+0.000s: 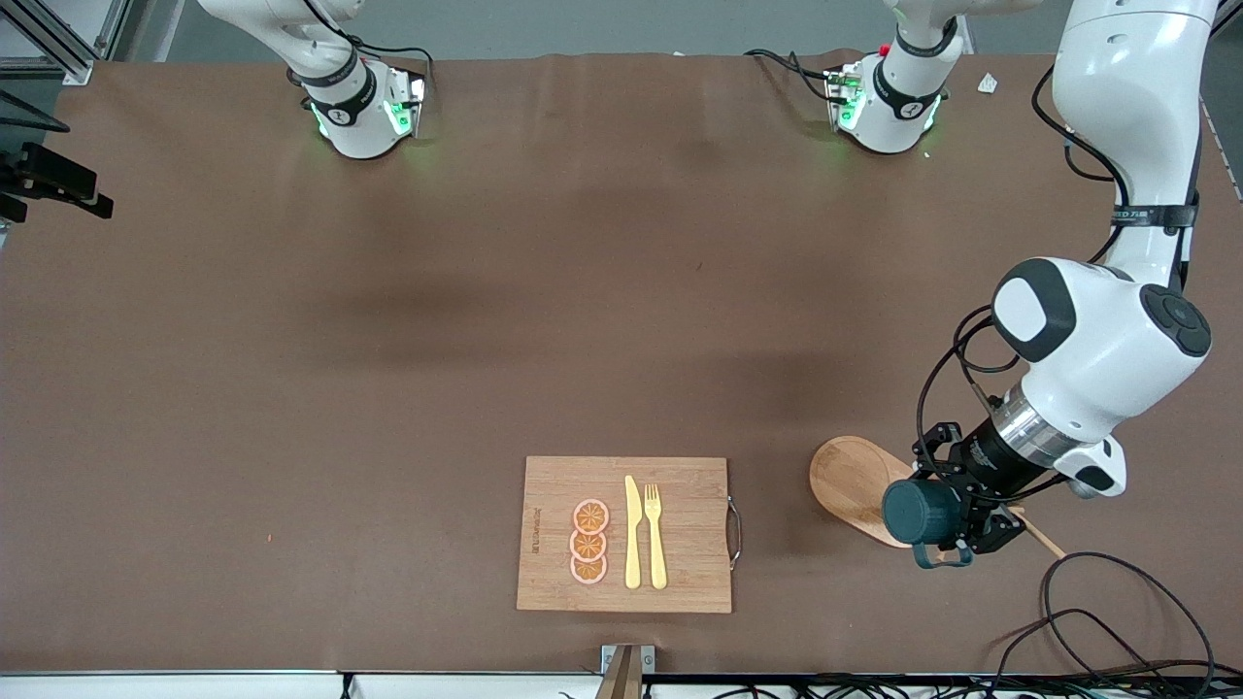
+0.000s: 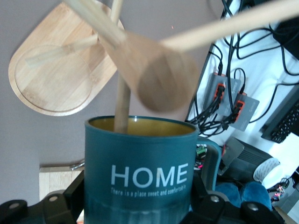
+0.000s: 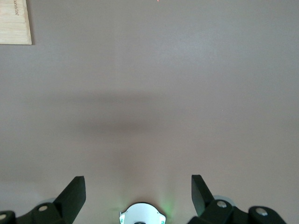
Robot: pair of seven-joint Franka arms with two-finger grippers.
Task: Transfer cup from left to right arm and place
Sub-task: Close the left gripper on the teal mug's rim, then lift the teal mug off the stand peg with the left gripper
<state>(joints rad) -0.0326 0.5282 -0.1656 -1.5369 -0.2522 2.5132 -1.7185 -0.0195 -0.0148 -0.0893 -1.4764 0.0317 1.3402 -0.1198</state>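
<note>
below, left gripper (image 1: 957,524) clamps the cup (image 1: 918,512) over the wooden tray (image 1: 850,481); right gripper (image 3: 138,189) waits, fingers wide.

Cup (image 1: 921,512) in left pincer (image 1: 957,529) over oval tray (image 1: 850,481), apparently lifted; cutting board (image 1: 680,582) beside tray.

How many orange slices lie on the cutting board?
3: the orange slices lie in a row on the cutting board, beside the yellow knife, one nearer the front camera than the next.
</note>
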